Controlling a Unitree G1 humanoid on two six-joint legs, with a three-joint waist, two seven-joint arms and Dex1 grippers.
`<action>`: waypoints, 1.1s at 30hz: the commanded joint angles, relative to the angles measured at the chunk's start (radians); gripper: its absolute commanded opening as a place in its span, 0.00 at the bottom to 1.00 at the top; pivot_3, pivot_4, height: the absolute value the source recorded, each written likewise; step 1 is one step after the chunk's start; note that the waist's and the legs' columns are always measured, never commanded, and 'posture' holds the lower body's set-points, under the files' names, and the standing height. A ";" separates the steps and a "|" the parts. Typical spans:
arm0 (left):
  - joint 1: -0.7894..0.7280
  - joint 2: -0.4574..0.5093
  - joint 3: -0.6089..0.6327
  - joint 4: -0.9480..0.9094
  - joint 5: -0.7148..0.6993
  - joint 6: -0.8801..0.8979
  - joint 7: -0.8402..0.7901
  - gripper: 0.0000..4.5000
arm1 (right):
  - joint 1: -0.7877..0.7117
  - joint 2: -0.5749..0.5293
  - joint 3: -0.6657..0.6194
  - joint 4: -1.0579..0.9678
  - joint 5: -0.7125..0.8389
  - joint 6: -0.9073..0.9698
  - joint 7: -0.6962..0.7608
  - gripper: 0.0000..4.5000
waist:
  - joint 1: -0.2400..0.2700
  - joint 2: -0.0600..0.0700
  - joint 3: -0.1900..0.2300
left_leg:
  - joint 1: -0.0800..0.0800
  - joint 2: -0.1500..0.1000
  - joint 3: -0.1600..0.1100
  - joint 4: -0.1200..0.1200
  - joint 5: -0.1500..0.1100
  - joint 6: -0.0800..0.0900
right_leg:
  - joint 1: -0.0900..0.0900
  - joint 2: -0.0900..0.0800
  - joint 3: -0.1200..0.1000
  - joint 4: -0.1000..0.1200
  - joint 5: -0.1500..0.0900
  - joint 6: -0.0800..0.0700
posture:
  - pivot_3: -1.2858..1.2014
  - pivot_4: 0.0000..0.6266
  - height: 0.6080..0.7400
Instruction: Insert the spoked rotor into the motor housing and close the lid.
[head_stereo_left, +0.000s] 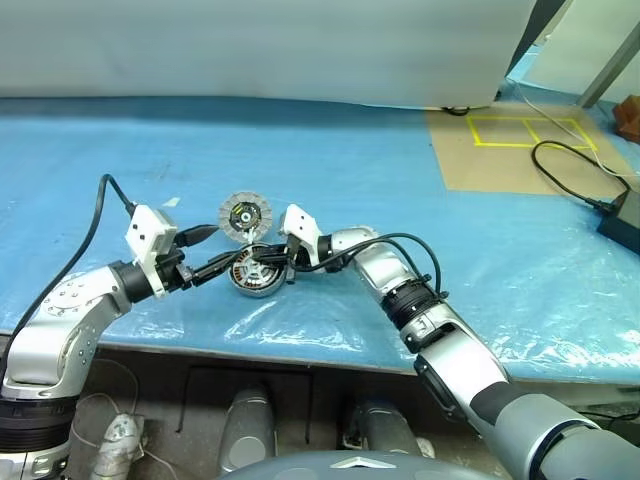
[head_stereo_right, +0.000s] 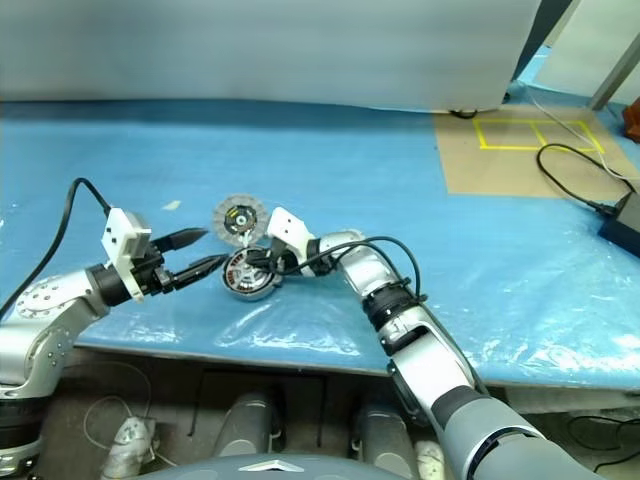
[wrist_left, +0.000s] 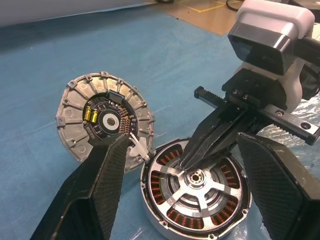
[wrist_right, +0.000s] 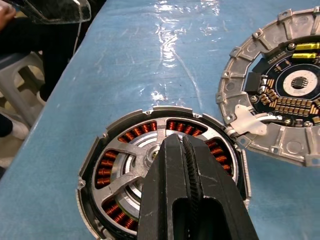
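The motor housing (head_stereo_left: 252, 284) lies flat on the blue table, copper windings showing. The spoked rotor (wrist_left: 200, 195) sits inside it, its silver spokes crossing the windings. The lid (head_stereo_left: 245, 215) leans open just behind the housing, dark inner face with yellow bits turned up, and a white clip (wrist_right: 247, 122) joins it to the housing's rim. My right gripper (wrist_right: 177, 141) is shut, its tips down over the rotor's hub from the right. My left gripper (head_stereo_left: 213, 251) is open at the housing's left side, with nothing between its fingers (wrist_left: 95, 190).
A brown board with yellow tape squares (head_stereo_left: 510, 140) lies at the back right. A black cable and box (head_stereo_left: 620, 215) sit at the far right. Crinkled clear film (head_stereo_left: 300, 320) covers the table near its front edge.
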 joint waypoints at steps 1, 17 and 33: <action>-0.022 0.001 0.007 -0.003 0.006 -0.027 -0.004 0.82 | 0.022 -0.034 0.036 -0.007 -0.066 -0.020 -0.010 0.00 | 0.000 0.000 0.000 | 0.000 0.000 0.000 0.000 0.000 0.000 | 0.000 0.000 0.000 0.000 0.000 0.000 | 0.52 0.24 1.00; -0.032 -0.015 -0.005 0.015 0.023 -0.047 0.003 0.82 | -0.002 -0.072 0.119 0.062 -0.212 -0.236 -0.050 0.00 | -0.001 0.000 0.000 | 0.001 0.000 0.001 -0.001 0.000 0.001 | 0.000 0.000 0.001 0.000 0.000 0.000 | 0.52 0.24 1.00; -0.033 -0.001 0.003 0.024 0.013 -0.043 -0.028 0.82 | -0.027 -0.168 -0.038 -0.214 0.019 -0.109 0.202 0.00 | 0.002 0.000 0.000 | -0.007 0.000 0.001 -0.001 0.000 0.001 | -0.007 0.000 0.001 -0.001 0.000 0.000 | 0.52 0.24 1.00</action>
